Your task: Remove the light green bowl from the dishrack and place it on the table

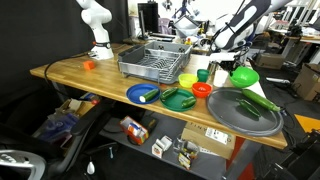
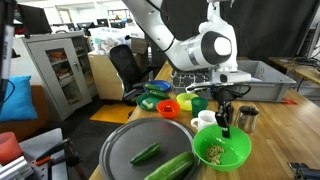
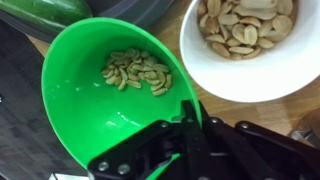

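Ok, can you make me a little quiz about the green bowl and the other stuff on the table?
1. What lies inside the light green bowl? A nuts, B water, C spoons.
2. Fill in: the cucumbers lie on the round grey ____.
3. True or false: the light green bowl is outside the dishrack, and the gripper is at its rim.
Key: 1 A; 2 tray; 3 true.
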Robot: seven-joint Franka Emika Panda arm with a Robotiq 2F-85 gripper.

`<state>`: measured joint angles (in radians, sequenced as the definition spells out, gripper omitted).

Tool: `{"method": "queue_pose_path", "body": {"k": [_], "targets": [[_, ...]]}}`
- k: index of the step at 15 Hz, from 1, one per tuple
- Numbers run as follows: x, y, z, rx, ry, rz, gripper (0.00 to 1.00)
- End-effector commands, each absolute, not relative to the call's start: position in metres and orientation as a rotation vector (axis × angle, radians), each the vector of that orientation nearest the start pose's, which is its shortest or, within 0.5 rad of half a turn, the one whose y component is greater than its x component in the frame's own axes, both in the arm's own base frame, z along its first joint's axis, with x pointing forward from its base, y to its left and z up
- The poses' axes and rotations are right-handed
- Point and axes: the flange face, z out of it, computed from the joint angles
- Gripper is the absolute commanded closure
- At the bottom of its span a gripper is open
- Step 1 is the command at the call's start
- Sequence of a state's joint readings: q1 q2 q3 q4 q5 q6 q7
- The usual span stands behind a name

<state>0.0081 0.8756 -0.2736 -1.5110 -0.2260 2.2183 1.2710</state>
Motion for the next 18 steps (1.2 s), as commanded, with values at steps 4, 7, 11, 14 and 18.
{"method": "queue_pose_path", "body": {"k": [4, 7, 11, 14, 18], "targets": [[0.676, -0.163, 0.146, -2.851, 2.133, -0.002, 0.65], [0.678, -0.157, 0.158, -2.87, 2.156, -0.059, 0.45], [0.681, -0.141, 0.192, -2.881, 2.135, -0.193, 0.15], [0.676, -0.118, 0.223, -2.958, 2.04, -0.292, 0.01], [0.683, -0.101, 0.235, -2.994, 1.988, -0.304, 0.0]]}}
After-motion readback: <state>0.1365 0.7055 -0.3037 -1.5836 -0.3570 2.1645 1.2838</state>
